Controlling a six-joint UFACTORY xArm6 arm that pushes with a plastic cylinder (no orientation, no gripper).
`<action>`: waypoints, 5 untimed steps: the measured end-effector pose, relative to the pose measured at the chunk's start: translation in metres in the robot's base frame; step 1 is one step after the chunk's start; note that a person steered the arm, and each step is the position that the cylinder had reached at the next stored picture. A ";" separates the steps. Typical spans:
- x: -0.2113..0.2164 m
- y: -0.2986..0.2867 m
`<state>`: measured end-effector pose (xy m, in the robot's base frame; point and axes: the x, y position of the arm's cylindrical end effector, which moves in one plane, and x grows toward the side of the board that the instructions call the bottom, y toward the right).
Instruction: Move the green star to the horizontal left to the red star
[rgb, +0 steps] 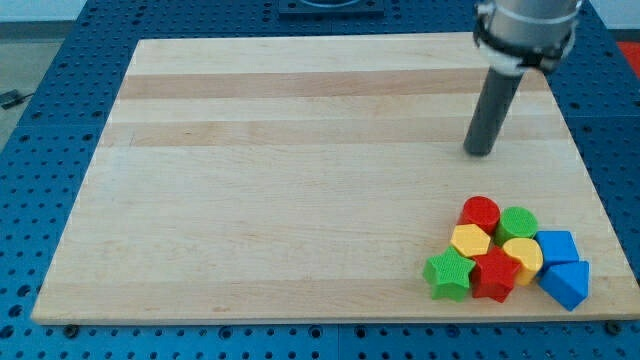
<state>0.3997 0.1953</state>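
Rod upright – my tip (481, 152) at view's upper right.

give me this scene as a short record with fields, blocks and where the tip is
board: wooden board on a blue perforated table
tip: my tip rests on bare wood, above the cluster in the view, touching no block
cluster: eight blocks packed at the view's bottom right
green star: cluster's left edge, touching the red star on its right
others: red cylinder, green cylinder, yellow hexagon, yellow block, blue cube, blue block
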 end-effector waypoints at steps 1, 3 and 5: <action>0.010 0.150; 0.086 0.149; 0.217 0.140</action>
<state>0.6164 0.3351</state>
